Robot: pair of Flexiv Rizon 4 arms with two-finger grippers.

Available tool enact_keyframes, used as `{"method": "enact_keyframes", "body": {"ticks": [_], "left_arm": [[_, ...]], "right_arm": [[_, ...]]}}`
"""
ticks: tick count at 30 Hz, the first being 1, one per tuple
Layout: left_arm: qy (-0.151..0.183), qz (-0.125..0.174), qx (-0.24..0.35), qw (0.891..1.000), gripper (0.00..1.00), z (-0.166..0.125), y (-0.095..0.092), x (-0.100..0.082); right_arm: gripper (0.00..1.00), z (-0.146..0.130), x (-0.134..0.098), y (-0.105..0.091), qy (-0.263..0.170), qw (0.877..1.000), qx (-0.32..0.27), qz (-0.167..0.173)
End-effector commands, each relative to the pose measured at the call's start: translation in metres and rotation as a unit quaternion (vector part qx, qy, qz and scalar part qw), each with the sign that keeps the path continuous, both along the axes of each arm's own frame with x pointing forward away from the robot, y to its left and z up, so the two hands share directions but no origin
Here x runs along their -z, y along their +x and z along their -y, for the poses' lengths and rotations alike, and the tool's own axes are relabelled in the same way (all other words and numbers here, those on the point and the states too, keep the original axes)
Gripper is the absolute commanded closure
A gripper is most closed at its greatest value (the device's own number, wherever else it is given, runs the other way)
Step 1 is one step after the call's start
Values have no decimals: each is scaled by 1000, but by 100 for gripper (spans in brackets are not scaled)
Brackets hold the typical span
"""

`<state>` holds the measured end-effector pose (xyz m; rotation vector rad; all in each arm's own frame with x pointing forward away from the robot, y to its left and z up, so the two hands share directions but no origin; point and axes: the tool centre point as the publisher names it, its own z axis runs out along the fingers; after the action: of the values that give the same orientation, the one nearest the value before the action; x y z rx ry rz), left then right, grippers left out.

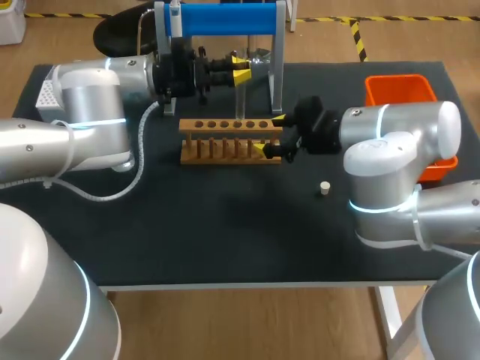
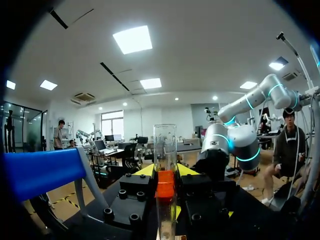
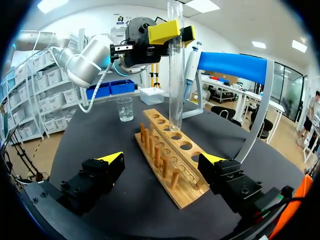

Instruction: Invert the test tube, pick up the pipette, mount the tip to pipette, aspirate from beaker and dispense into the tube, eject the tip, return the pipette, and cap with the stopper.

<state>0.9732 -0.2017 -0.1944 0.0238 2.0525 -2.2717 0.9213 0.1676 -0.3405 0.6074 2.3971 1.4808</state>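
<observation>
Tube (image 3: pixel 175 75) upright over rack (image 1: pixel 225 146), in left claw (image 1: pixel 241 69).
Claw pinches it near the top, long axis vertical, lower end at a rack hole; right claw (image 1: pixel 271 135) gapes wide at the rack's end, empty, nearer the stopper (image 1: pixel 325 187).

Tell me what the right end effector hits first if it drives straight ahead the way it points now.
Most likely the wooden rack: its near end lies just ahead of the right end effector, in line with its open gap. The test tube held by the left end effector stands farther along.
</observation>
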Motion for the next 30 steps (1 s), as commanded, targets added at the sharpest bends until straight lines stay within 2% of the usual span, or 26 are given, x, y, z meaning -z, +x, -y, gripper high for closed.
{"method": "enact_keyframes", "body": {"ticks": [1, 30], "left_arm": [[-2, 0, 4, 1000, 100, 0, 4, 4], [-9, -2, 6, 1000, 100, -5, 11, 24]], "right_arm": [[0, 1, 0, 0, 0, 1000, 0, 0], [0, 1, 0, 0, 0, 1000, 0, 0]]}}
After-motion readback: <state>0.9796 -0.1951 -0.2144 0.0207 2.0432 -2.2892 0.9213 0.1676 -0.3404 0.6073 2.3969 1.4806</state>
